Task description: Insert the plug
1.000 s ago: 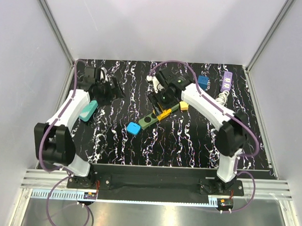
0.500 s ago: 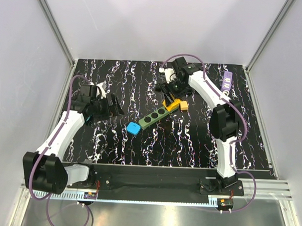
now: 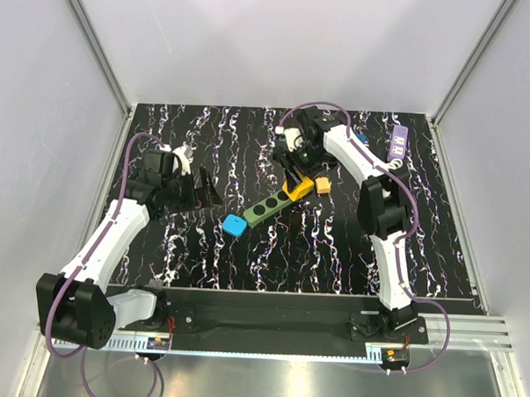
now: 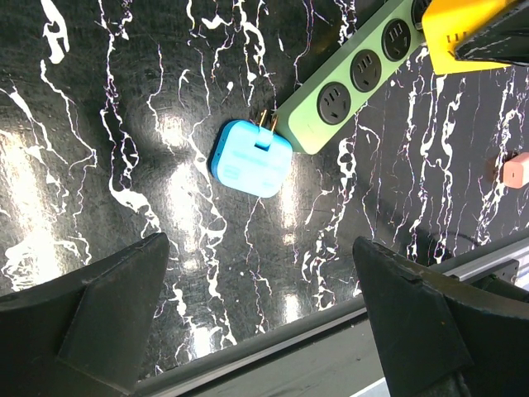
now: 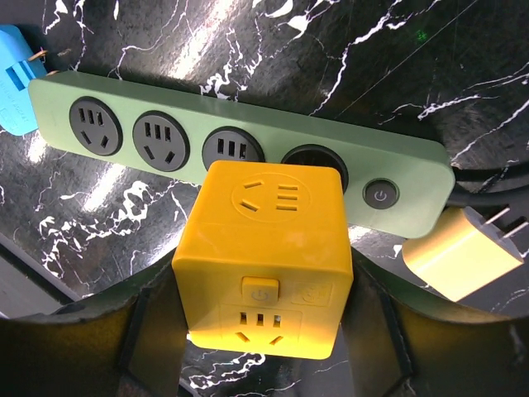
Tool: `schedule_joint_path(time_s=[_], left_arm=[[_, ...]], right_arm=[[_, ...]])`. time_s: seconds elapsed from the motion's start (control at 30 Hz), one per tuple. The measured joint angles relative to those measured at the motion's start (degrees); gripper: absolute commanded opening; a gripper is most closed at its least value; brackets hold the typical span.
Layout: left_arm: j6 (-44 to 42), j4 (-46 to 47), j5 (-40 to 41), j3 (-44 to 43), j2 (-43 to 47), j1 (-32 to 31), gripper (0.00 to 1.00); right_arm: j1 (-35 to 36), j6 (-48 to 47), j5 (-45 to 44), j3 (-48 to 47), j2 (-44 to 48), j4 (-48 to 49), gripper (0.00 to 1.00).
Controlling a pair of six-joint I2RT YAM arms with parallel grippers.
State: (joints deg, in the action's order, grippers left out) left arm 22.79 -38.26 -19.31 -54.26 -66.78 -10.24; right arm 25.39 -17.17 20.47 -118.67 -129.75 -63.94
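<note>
Right gripper point(image 5: 264, 302): jaws clamped on the yellow cube plug point(image 5: 269, 256), one finger point(image 5: 149, 327) on each side face.
- The cube's socket face points up at the wrist camera. A second socket face and a small button with a power symbol face back toward the wrist. Its prongs are hidden underneath.
- The cube sits over the near edge of the green power strip point(image 5: 240, 153), between the third and fourth sockets. Whether it is seated cannot be told.

Strip: its long axis runs crosswise to the right jaws, just past the fingertips. A round switch point(image 5: 379, 196) with a power symbol sits at its right end. From above, the strip lies diagonally, with the near end left and the far end right.

Small pale-yellow plug point(image 5: 463, 256): just right of the right jaws, prongs pointing away to the right. It lies close beside the strip's switch end.

Left gripper point(image 4: 260, 273): jaws wide, holding nothing.
- The blue plug point(image 4: 250, 157) lies flat on the table point(image 4: 124, 99) ahead of the gap, prongs toward the strip's end and nearly touching it.
- This wrist view shows those prongs clearly; the right wrist view catches part of the blue plug and its prongs too.

The top view alone shows a purple strip point(image 3: 397, 143), well off to the right of the right jaws.
</note>
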Motion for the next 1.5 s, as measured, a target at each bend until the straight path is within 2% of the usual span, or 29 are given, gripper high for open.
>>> schedule_joint_path(time_s=[0.27,1.5], left_arm=[[-0.1,0.4,0.0,0.0,0.0,0.0,0.99],[-0.2,0.5,-0.2,0.0,0.0,0.0,0.99]], right_arm=[[-0.7,0.1,-0.3,-3.6,-0.9,-1.5,0.0],[-1.4,5.0,-2.1,-4.2,-2.5,0.5,0.0]])
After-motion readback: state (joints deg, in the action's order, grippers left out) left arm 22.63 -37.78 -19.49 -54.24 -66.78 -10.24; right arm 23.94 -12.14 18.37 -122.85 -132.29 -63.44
